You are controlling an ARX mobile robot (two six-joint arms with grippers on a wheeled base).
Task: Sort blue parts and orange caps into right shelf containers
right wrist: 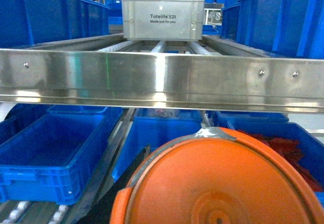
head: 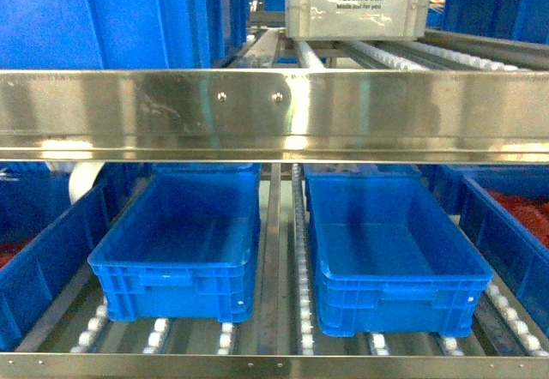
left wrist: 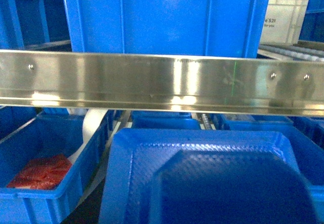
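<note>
Jaw state of either gripper not discernible; round orange plastic cap (right wrist: 217, 181) filling lower right-wrist frame, dark blue textured plastic part (left wrist: 217, 183) low in left-wrist frame; clear steel rail (head: 274, 113), then lower into empty blue ribbed-rim bins (head: 176, 246) at lower centre

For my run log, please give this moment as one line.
left wrist view: blue part close to camera | right wrist view: orange cap close | two front bins empty | grippers unseen
</note>
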